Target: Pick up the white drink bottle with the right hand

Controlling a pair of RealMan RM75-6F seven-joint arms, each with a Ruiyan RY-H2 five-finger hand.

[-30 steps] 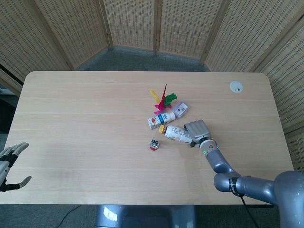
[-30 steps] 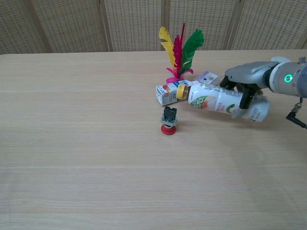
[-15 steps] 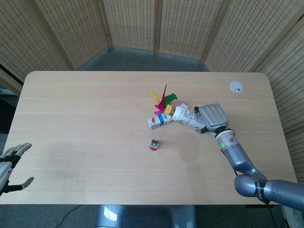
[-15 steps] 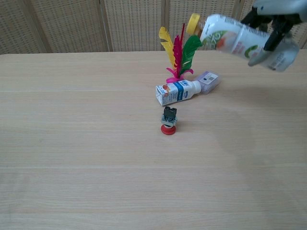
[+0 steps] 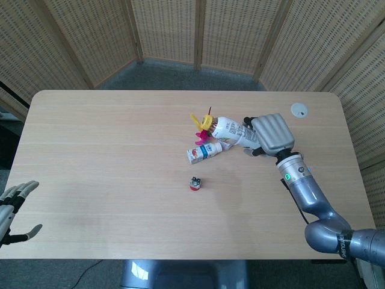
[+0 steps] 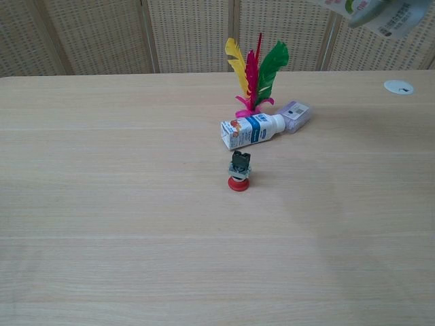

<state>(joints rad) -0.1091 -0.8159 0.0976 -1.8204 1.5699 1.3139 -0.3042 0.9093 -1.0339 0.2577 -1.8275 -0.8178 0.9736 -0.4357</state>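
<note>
My right hand (image 5: 271, 135) grips the white drink bottle (image 5: 230, 130) by its lower half and holds it well above the table, lying almost level, its yellow cap (image 5: 207, 122) pointing left over the feathers. In the chest view only the bottle's bottom end (image 6: 384, 15) shows at the top right corner, and the hand is out of that frame. My left hand (image 5: 12, 208) hangs open off the table's front left edge, holding nothing.
On the table lie a small milk carton (image 5: 204, 152) on its side, a feather shuttlecock (image 6: 255, 75), a pale purple box (image 6: 296, 114), a red-based button switch (image 6: 238, 171) and a white disc (image 5: 299, 109) at the far right.
The right hand has lifted the bottle off the table and carried it up and back; it has risen almost out of the chest view. The left hand has barely moved.
</note>
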